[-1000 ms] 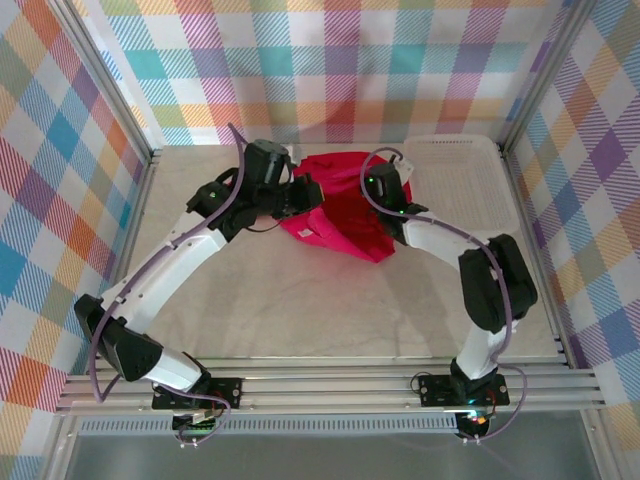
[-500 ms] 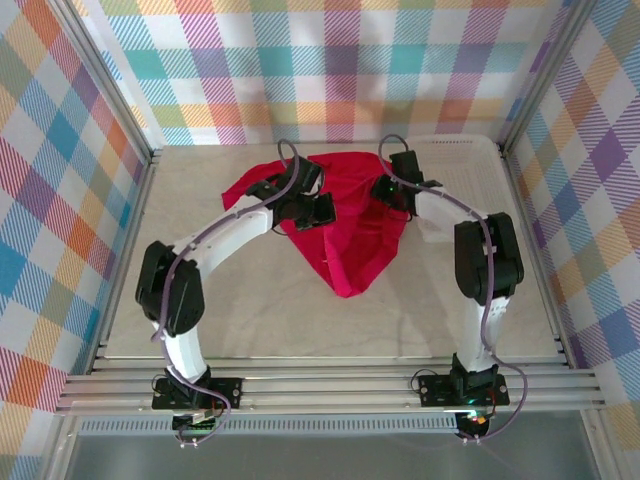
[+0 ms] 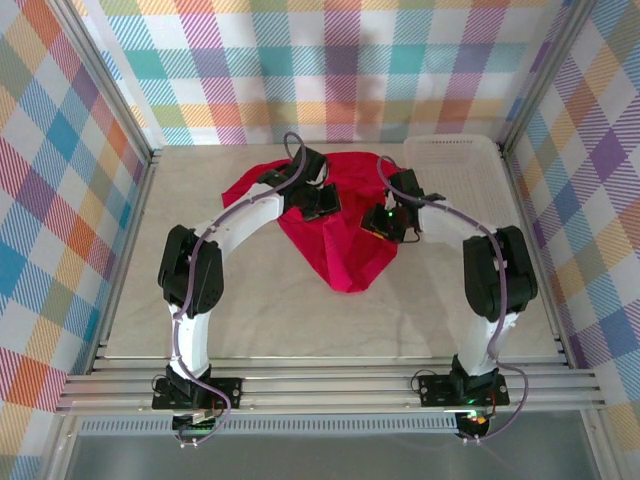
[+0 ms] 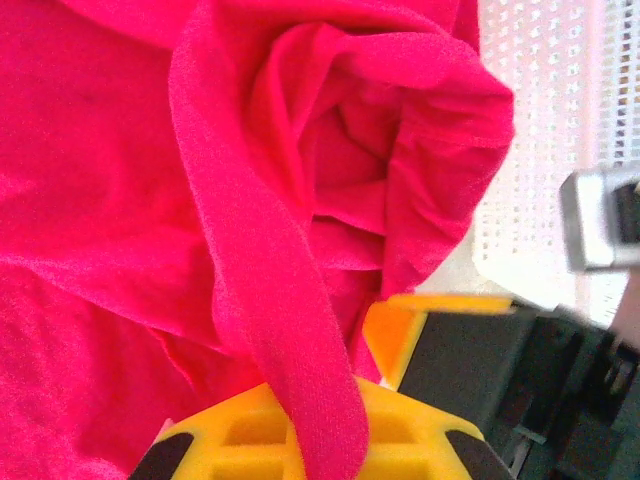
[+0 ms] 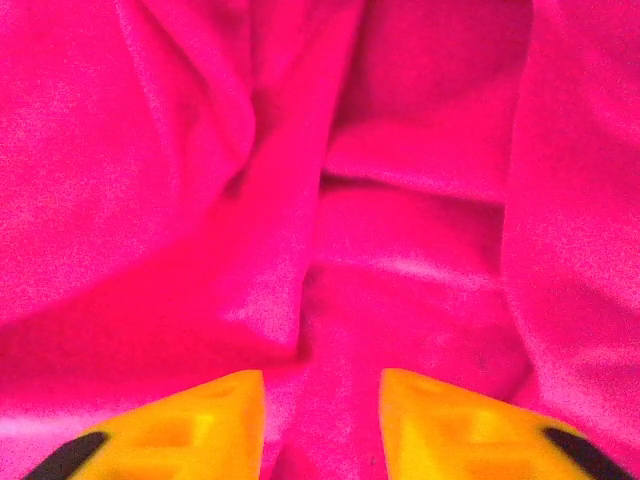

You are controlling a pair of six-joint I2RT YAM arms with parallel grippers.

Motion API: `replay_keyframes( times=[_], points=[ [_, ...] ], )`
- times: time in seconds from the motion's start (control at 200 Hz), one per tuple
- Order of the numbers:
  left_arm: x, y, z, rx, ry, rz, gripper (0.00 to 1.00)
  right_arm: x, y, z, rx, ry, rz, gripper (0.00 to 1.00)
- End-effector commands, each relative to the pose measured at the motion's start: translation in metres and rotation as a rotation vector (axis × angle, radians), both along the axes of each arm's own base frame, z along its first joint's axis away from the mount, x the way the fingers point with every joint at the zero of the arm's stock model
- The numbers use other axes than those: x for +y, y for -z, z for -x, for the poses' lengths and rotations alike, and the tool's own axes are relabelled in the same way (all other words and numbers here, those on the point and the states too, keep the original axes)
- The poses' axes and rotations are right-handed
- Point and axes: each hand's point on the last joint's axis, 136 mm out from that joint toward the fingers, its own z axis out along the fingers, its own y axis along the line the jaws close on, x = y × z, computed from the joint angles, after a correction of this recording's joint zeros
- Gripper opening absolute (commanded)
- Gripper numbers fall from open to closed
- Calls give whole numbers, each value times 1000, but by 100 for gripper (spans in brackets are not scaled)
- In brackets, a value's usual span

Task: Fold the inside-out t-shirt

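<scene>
The inside-out t-shirt (image 3: 340,250) is bright red and spreads across the back middle of the table, narrowing to a point toward the near side. My left gripper (image 3: 322,203) is at its upper middle. In the left wrist view a band of the t-shirt (image 4: 120,200) runs down over the yellow fingers (image 4: 400,440) of the left gripper (image 4: 320,445), which is shut on it. My right gripper (image 3: 383,222) sits at the shirt's right edge. In the right wrist view the yellow fingers (image 5: 180,430) of the right gripper (image 5: 320,425) stand a little apart with the t-shirt (image 5: 400,150) showing between them.
A white perforated tray (image 3: 455,180) lies at the back right, just right of the shirt, and shows in the left wrist view as a tray (image 4: 540,120) too. Plaid walls close the back and both sides. The near half of the table is bare marble.
The bundled shirt has been drawn out into a wide triangle. The left arm came down at the back middle. In the last half second the right gripper moved nearer and onto the shirt's right edge.
</scene>
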Motion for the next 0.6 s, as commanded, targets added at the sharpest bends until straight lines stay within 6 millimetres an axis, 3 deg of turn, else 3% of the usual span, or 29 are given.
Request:
replay_keyframes(
  times=[0.0,0.19,0.31,0.385,0.46,0.595],
  points=[
    [-6,-18,-3,-9,1,42,0,24,-7,4,-80,-31,-83,21],
    [-7,-52,2,-28,-5,88,0,70,13,-33,-137,0,-187,9],
    [-7,-86,9,-59,-24,144,0,111,-9,-67,-276,24,-258,6],
    [-9,-109,17,-78,-32,187,0,119,-26,-89,-379,90,-262,7],
    [-11,-134,27,-100,-36,225,0,119,-36,-113,-451,159,-273,11],
    [-9,-186,48,-173,-32,286,0,126,-35,-148,-465,216,-230,34]
  ],
)
